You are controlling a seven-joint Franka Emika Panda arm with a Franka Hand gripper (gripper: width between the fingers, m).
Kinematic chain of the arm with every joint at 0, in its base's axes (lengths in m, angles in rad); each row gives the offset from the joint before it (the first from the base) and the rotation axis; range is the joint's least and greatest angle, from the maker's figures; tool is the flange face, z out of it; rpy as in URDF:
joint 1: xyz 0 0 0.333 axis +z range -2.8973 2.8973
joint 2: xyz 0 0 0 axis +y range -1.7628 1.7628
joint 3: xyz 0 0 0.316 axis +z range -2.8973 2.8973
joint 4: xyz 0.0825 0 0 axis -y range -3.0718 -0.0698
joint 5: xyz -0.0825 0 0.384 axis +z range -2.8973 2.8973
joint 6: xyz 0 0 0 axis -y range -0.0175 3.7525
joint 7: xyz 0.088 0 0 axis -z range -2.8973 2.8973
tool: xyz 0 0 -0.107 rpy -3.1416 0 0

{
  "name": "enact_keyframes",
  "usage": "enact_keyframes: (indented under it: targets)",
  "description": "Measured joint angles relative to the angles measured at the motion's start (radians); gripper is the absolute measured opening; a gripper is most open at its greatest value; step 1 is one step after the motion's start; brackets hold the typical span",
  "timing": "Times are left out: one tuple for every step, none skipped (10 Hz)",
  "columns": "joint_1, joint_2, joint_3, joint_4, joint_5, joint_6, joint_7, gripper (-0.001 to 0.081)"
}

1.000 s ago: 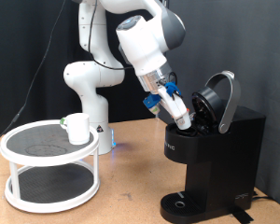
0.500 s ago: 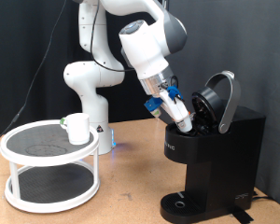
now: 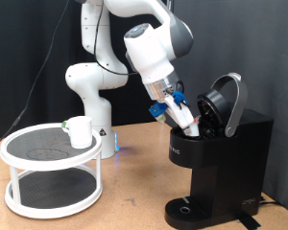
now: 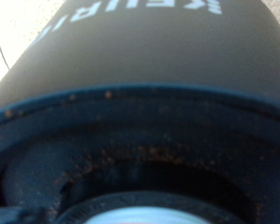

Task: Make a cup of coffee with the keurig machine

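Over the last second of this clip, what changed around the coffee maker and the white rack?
Very little. The pincer and arm crept slightly downward, closer to the open top of the keurig machine. The pincer opened a little. The machine's lid stayed raised, and the cup stayed on the round rack.

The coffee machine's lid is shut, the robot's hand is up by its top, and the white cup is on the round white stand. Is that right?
Not quite. The keurig machine has its lid open, tipped up and back, as the exterior view shows. The rest holds: the gripper is at the machine's open top, and the cup stands on the round white stand at the exterior view's left.
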Motion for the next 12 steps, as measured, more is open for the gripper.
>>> enact_keyframes:
  targets:
    - [0.000,0.000,0.000,0.001,0.002,0.004,0.000,0.0610]
    - [0.000,0.000,0.000,0.001,0.007,0.004,-0.002,0.0610]
    - [0.000,0.000,0.000,0.000,0.017,0.004,-0.013,0.0699]
    - [0.000,0.000,0.000,0.000,0.032,0.002,-0.031,0.0724]
    - [-0.001,-0.004,-0.003,0.000,0.051,-0.010,-0.055,0.0724]
    - [-0.003,-0.011,-0.008,0.000,0.069,-0.028,-0.080,0.0733]
    - [-0.006,-0.023,-0.018,0.000,0.079,-0.056,-0.101,0.0733]
    - [-0.009,-0.039,-0.030,-0.002,0.090,-0.084,-0.125,0.0734]
    - [-0.014,-0.058,-0.044,-0.005,0.105,-0.110,-0.148,0.0734]
    - [-0.018,-0.085,-0.056,-0.016,0.115,-0.134,-0.160,0.0734]
    - [-0.018,-0.081,-0.054,-0.016,0.110,-0.130,-0.159,0.0734]
    - [-0.018,-0.081,-0.055,-0.017,0.119,-0.130,-0.163,0.0734]
